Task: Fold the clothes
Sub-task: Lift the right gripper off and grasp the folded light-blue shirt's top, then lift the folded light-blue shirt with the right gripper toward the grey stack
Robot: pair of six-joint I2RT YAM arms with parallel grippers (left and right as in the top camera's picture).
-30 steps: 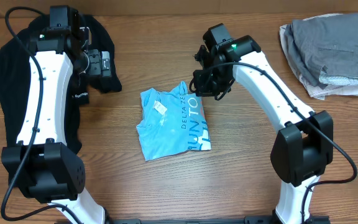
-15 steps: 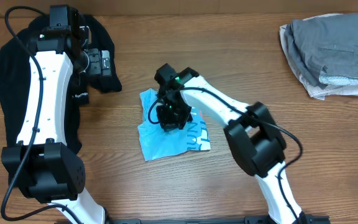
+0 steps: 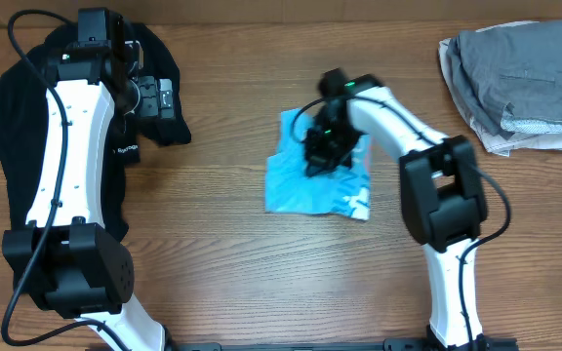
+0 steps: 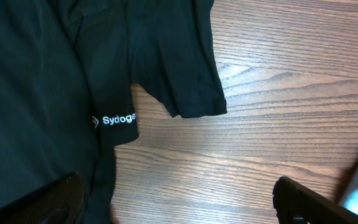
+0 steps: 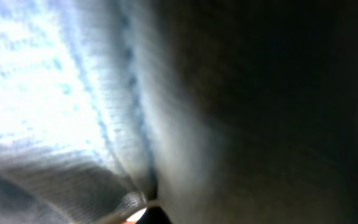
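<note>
Folding looks underway on the light blue T-shirt (image 3: 301, 190), bunched well right of the black shirt (image 3: 3, 117), with the right gripper (image 3: 325, 148) buried in its cloth, grip unreadable, and the left gripper (image 3: 154, 100) wide open above the black shirt; next, probably, moving the blue one further right.

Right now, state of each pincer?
Left pincer: open, empty, over the black shirt.
Right pincer: buried in the light blue T-shirt; cannot tell.
</note>
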